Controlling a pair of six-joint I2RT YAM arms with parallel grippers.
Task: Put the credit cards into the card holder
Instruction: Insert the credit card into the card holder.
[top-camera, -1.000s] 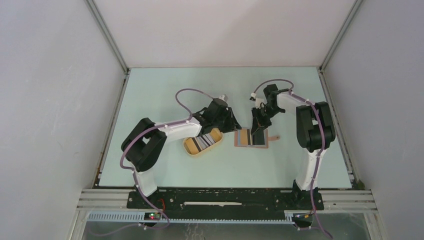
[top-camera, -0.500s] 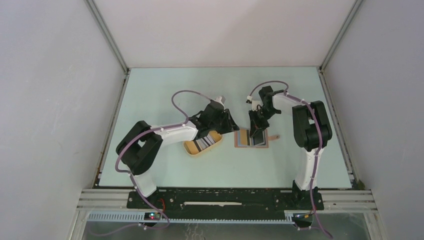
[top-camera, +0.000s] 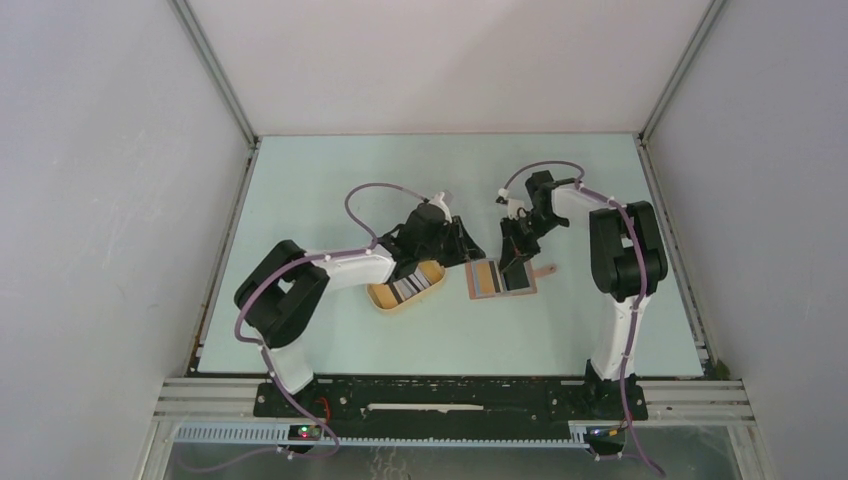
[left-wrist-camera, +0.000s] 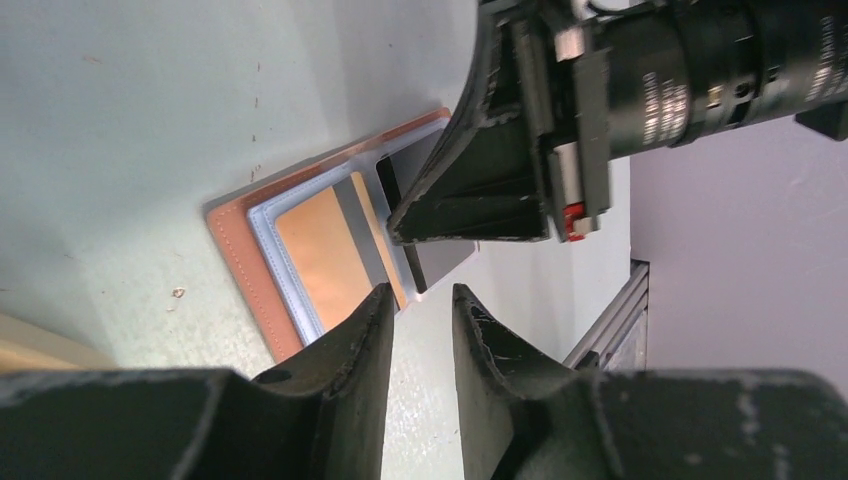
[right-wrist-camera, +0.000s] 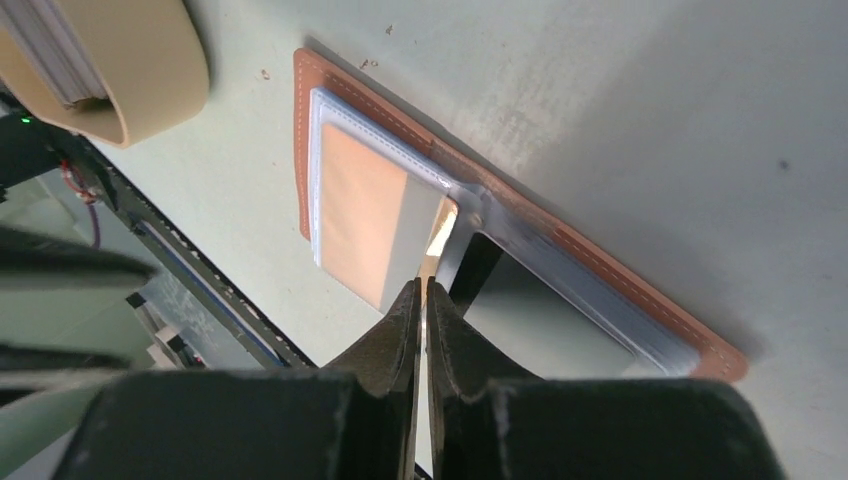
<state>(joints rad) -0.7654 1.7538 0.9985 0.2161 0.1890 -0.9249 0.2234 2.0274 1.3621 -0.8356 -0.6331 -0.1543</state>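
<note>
- The left hand (left-wrist-camera: 420, 305) hovered with its fingers spread a little and nothing between them, well above the surface (top-camera: 330, 180) by the far left corner of the open card holder (top-camera: 485, 280).
- The credit cards (top-camera: 408, 287) lay as a striped stack in the yellow tray (top-camera: 376, 296), just left of the holder and under the left arm; none was being carried.
- The card holder lay unfolded and flat between the 2 arms, its light lining up and its snap tab pointing right.
- The right hand (right-wrist-camera: 422, 300) was over the holder's middle fold, fingers pressed almost together. Whether they nipped a thin sleeve edge could not be told.
- Step in hand, as I judged it: readying the holder, with some cards already in it.
- The next move would call for the right hand to keep a pocket open while the left went back to the tray for 1 card and slid it in edge-first.
- Against 1 second earlier, the tray had not moved, the holder had turned slightly, the right hand had stayed over the fold, and the left arm's elbow had shifted slightly leftward.
</note>
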